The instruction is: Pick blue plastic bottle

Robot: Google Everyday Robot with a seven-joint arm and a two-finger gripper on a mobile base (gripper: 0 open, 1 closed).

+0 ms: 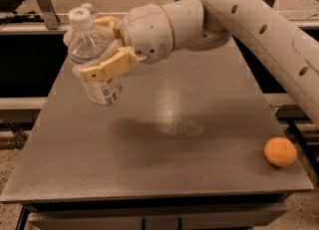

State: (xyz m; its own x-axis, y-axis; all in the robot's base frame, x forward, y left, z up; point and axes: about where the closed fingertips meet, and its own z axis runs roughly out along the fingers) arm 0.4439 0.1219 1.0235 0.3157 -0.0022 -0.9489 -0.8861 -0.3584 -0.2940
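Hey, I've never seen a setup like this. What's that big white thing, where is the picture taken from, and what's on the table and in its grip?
The big white shape is a robot arm reaching in from the right. At its end, upper left, is the gripper, a clamp with two tan fingers. It is shut on the blue plastic bottle, a stout clear bottle with a blue-and-white label and a white cap, held tilted in the air above the grey table. There is one picture only. The camera looks down on the table from its front; its mounting isn't shown. Near the table's front right corner lies a round orange.
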